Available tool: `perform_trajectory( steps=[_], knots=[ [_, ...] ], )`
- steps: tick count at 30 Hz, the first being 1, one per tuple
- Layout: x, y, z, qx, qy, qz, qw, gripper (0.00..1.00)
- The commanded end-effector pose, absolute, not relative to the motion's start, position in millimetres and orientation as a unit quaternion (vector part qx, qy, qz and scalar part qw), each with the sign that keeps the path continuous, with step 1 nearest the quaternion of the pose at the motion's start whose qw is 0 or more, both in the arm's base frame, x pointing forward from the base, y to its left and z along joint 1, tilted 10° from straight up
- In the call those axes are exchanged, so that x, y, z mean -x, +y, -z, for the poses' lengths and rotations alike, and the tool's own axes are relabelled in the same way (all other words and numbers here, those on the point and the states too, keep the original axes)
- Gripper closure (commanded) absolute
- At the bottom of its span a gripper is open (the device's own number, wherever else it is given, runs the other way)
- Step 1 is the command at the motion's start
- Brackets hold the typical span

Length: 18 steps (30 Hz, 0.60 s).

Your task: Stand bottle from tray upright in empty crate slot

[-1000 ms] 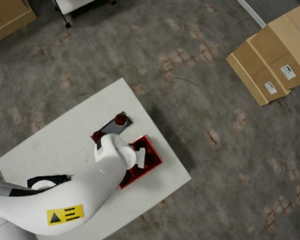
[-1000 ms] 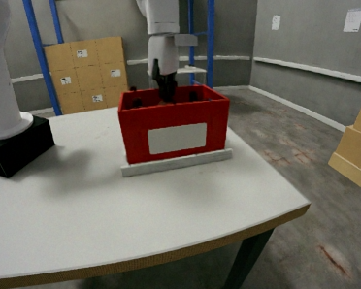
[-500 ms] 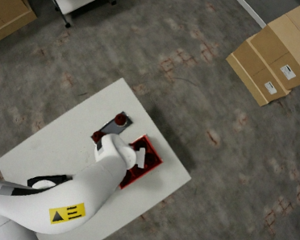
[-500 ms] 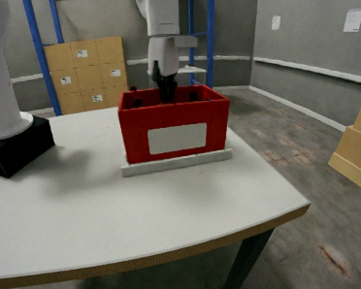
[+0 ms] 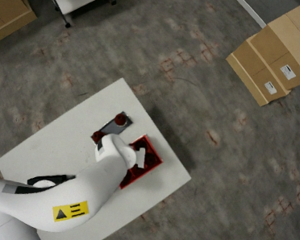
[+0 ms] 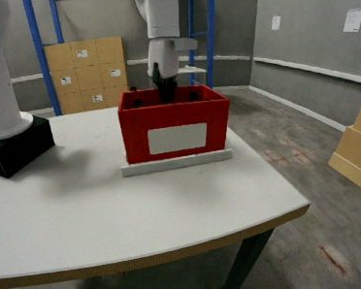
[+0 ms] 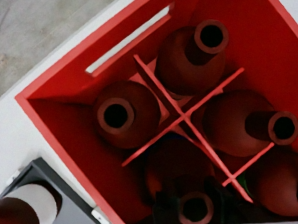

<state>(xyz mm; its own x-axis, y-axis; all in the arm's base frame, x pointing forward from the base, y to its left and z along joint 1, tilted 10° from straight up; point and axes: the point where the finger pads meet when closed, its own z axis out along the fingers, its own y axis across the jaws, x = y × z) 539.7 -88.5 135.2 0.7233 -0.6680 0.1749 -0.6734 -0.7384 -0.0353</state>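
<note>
Fingers: I have them closed about the neck of a bottle (image 7: 196, 209), mouth facing up, long axis vertical, body down in a slot of the crate (image 6: 134, 127).

Crate: red, white label on its side, cross dividers; I count further dark red bottles (image 7: 118, 117) upright in the neighbouring slots.

Tray (image 5: 111, 126): grey, just beside the crate; one bottle (image 5: 120, 119) stands on it, a second shows at the arm's edge.

Bench (image 6: 134, 218): white top; it carries crate, tray and the arm's black base (image 6: 37, 141).

Room: grey patterned floor, cardboard boxes (image 5: 272, 56), blue rack (image 6: 210, 39).
</note>
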Motion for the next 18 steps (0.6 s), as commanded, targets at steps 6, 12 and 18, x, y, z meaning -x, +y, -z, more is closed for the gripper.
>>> perform_trajectory(
  steps=[6,12,18],
  knots=[
    [-541.2,-89.0,-131.5,-0.928,-0.361,-0.089,0.015,1.0],
    [-541.4,-89.1,-130.2,-0.928,-0.361,-0.089,0.015,1.0],
    [-541.6,-89.2,-128.8,-0.928,-0.361,-0.089,0.015,1.0]
  ],
)
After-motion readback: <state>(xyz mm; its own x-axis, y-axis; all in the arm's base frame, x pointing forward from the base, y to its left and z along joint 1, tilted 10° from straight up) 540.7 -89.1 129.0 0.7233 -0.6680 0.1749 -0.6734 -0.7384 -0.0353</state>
